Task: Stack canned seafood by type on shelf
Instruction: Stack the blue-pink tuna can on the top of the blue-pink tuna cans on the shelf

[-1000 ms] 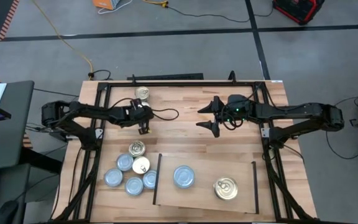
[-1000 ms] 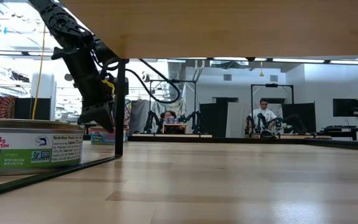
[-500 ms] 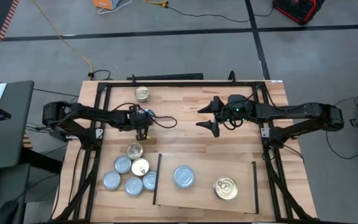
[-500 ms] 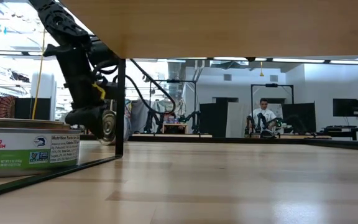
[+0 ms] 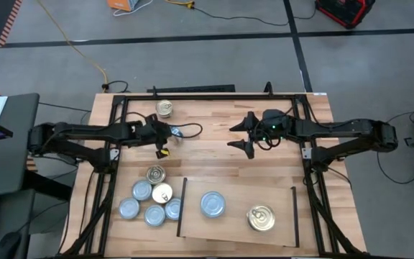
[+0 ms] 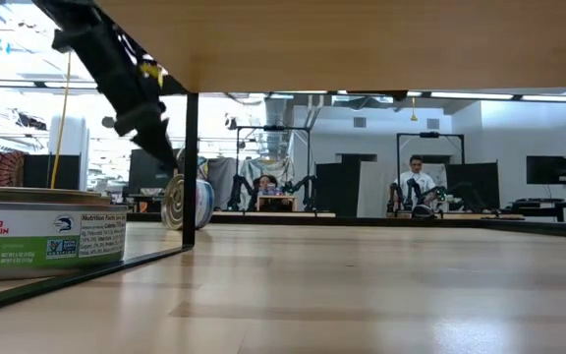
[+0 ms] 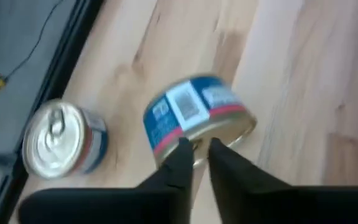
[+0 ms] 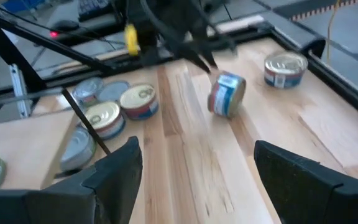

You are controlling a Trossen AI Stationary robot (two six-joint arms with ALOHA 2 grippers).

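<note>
My left gripper (image 5: 169, 137) hangs over the bare tabletop, left of centre. Its fingers are nearly shut at the top of a blue-and-red-labelled tin (image 7: 197, 118) that stands on its edge (image 6: 187, 202). My right gripper (image 5: 246, 133) hovers open at the centre right and holds nothing. The shelf (image 5: 236, 229) lies at the near edge. A silver-lidded tin (image 5: 213, 204) and a gold-lidded tin (image 5: 261, 218) sit flat on it. Several more tins (image 5: 154, 194) lie in a cluster left of the shelf, and one tin (image 5: 164, 108) sits near the far edge. My left gripper has the tin's upper rim (image 7: 194, 142) between its two fingertips (image 8: 209, 65). The fingers slant down onto it from the table's left. The tin stands on edge with its lids facing sideways and its lower edge at the tabletop (image 6: 187, 227).
A black frame (image 5: 214, 96) runs around the table's far side and both flanks. A labelled tin (image 6: 47, 236) sits close to the low camera. There is bare wood between the two grippers and along the far half of the table.
My left gripper has risen and drawn back a little toward the table's left side. The tin at its fingertips has tipped up from lying flat onto its edge, and now shows clear below the fingers. My right gripper has kept still.
</note>
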